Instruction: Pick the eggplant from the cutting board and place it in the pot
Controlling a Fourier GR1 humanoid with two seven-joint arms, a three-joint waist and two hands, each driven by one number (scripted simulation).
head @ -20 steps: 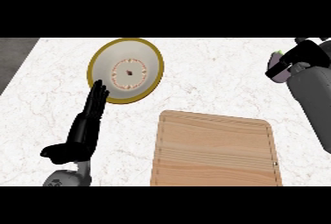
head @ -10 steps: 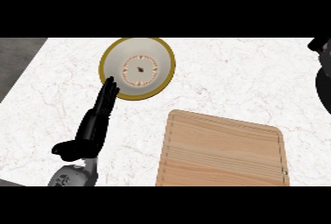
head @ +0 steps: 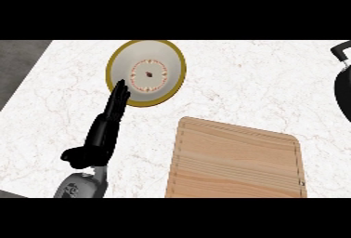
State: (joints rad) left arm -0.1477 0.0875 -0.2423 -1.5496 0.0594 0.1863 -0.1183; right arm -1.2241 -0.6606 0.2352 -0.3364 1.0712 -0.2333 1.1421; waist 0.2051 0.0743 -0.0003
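The wooden cutting board (head: 237, 162) lies at the lower right of the head view, and its top is bare. No eggplant shows anywhere. A black pot (head: 345, 83) is cut off by the right edge, with only its dark side and a handle loop visible. My left hand (head: 103, 135) rests open at the left, its straight fingers (head: 118, 100) pointing up, the tips over the lower left rim of a plate. It holds nothing. My right hand is out of sight.
A round plate (head: 130, 60) with a gold rim and a patterned centre sits at the upper left on the white marble counter (head: 254, 79). The counter's left edge (head: 21, 88) runs diagonally beside a dark floor.
The view has swung left, so plate and board sit further right in the frame. The right hand and forearm at the upper right have slid out of view. My left hand stays open.
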